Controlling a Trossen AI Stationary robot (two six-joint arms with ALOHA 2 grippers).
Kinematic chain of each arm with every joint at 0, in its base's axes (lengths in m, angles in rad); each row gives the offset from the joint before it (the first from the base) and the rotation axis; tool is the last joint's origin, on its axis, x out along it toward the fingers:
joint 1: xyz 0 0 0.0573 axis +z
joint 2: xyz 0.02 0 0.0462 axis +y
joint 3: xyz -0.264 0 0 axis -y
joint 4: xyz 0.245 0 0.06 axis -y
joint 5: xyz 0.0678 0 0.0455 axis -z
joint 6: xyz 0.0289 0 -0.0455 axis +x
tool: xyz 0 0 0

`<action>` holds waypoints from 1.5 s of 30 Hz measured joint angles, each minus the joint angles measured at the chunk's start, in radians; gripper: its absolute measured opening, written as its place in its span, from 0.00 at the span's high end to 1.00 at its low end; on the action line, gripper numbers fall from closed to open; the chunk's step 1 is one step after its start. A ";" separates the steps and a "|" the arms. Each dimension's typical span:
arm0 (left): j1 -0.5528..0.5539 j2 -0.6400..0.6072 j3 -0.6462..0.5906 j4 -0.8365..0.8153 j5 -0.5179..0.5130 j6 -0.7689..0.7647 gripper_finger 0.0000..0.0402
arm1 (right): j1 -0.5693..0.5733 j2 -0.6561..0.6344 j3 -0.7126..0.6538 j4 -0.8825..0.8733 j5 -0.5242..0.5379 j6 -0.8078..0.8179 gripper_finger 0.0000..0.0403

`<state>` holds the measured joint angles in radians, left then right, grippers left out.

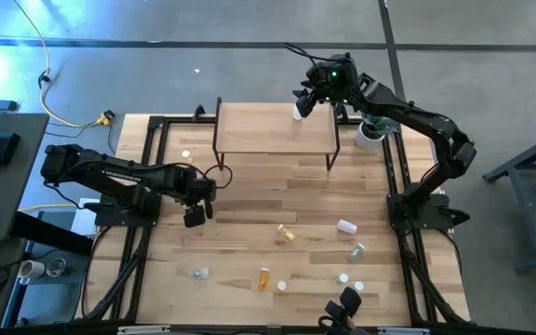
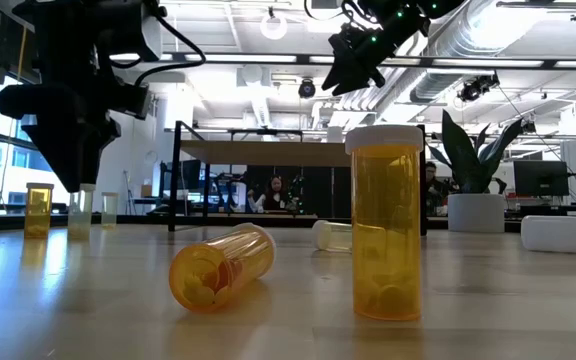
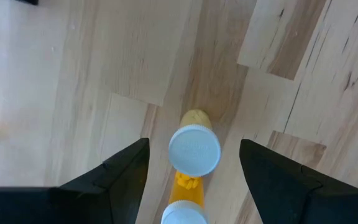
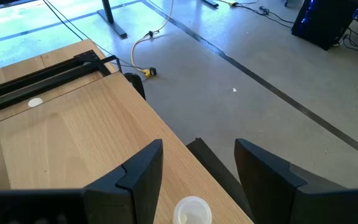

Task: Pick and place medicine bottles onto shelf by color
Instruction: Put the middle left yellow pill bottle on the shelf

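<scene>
Medicine bottles: 1 white-capped bottle [image 1: 298, 112] on shelf [image 1: 249, 140], 1 o'clock corner, under right gripper [image 1: 303, 100], fingers apart, empty. Left wrist shows yellow bottle [image 3: 194, 149] between left gripper [image 3: 194, 180] fingers, wide, not gripping. Low view: upright bottle [image 2: 385, 225], toppled bottle [image 2: 223, 268].

Left of the lone bottle [image 1: 298, 111], the shelf [image 1: 259, 130] top lies bare.

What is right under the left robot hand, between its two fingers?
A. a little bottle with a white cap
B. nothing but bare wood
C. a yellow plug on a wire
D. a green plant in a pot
A. The left wrist view shows a white-capped bottle standing on the table, right between the open fingers of the left gripper.
</scene>
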<state>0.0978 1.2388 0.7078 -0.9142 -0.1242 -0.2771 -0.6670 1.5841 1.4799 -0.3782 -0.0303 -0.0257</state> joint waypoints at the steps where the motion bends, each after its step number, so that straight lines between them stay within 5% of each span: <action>1: 0.000 0.000 0.000 0.000 0.000 0.000 0.41 | 0.000 0.000 0.000 0.000 0.000 0.000 0.53; 29: 0.000 0.000 0.000 0.028 0.027 0.019 0.72 | 0.000 0.000 0.000 -0.004 0.000 0.002 0.53; 45: 0.000 -0.014 0.011 0.023 0.093 -0.006 0.73 | 0.000 0.000 0.000 -0.011 0.000 0.001 0.53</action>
<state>0.0978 1.2245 0.7186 -0.8908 -0.0311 -0.2831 -0.6670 1.5841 1.4799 -0.3889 -0.0303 -0.0246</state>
